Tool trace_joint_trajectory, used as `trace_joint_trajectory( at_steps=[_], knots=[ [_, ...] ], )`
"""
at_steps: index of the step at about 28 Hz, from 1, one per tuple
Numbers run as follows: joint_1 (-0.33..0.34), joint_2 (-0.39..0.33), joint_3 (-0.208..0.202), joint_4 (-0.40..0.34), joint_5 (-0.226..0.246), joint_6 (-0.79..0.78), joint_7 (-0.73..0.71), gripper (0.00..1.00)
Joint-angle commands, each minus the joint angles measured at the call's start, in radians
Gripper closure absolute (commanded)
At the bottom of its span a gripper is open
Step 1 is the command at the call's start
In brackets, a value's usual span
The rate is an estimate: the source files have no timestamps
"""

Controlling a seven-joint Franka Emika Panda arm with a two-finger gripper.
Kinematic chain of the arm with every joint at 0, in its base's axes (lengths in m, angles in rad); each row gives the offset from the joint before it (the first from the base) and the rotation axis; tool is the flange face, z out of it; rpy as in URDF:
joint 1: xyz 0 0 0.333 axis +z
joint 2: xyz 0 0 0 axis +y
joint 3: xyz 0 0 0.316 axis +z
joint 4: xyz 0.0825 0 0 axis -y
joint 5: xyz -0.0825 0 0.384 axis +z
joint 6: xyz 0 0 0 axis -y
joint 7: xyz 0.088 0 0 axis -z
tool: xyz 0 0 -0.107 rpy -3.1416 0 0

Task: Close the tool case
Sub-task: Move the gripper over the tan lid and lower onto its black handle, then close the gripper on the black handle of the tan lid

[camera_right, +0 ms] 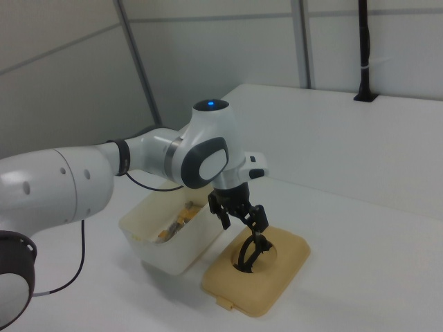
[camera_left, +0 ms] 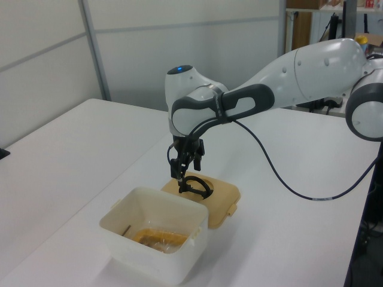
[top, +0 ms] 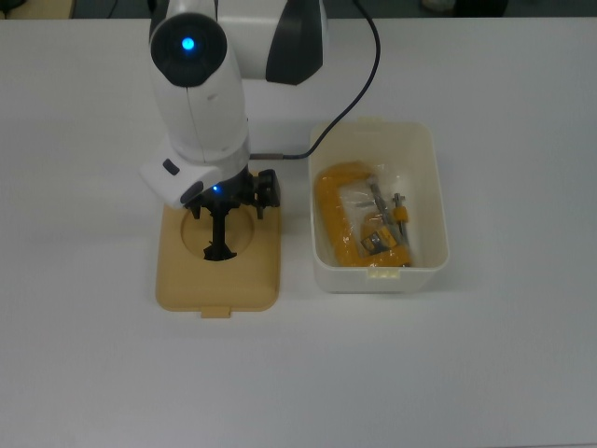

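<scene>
The tool case lies in two parts on the white table. Its white tub (top: 435,201) stands open in the top view's right half, with an orange clamp (top: 334,213) and small parts inside. The tan lid (top: 256,273) lies flat beside it, on the top view's left, its black handle (top: 221,238) standing up from the round recess. My gripper (top: 227,200) is open and hangs low over the handle's far end, one finger on each side. In the left view the gripper (camera_left: 180,176) is just above the handle (camera_left: 195,187). The right view shows the lid (camera_right: 280,278) and the spread fingers (camera_right: 260,220).
The arm's white body (top: 198,84) and a black cable (top: 350,89) cover the table behind the lid in the top view. In the right view the tub (camera_right: 171,243) stands close against the lid's left side.
</scene>
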Motion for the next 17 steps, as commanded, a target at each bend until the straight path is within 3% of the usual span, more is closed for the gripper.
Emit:
trace_joint_trajectory(
  at_steps=[1, 5, 6, 9, 10, 11, 13, 17],
  knots=[
    [0.006, 0.023, -0.008, -0.018, -0.026, 0.053, 0.022, 0.04],
    [0.006, 0.027, -0.008, -0.018, -0.029, 0.053, 0.022, 0.22],
    [0.006, 0.025, -0.008, -0.017, -0.029, 0.053, 0.022, 0.33],
    [0.006, 0.025, -0.008, -0.017, -0.031, 0.053, 0.022, 0.54],
    [0.006, 0.025, -0.008, -0.017, -0.031, 0.053, 0.022, 0.64],
    [0.006, 0.027, -0.008, -0.017, -0.031, 0.053, 0.022, 0.83],
    [0.006, 0.025, -0.009, -0.017, -0.031, 0.051, 0.022, 1.0],
    [0.006, 0.022, -0.026, -0.014, -0.029, 0.048, 0.022, 1.0]
  ],
)
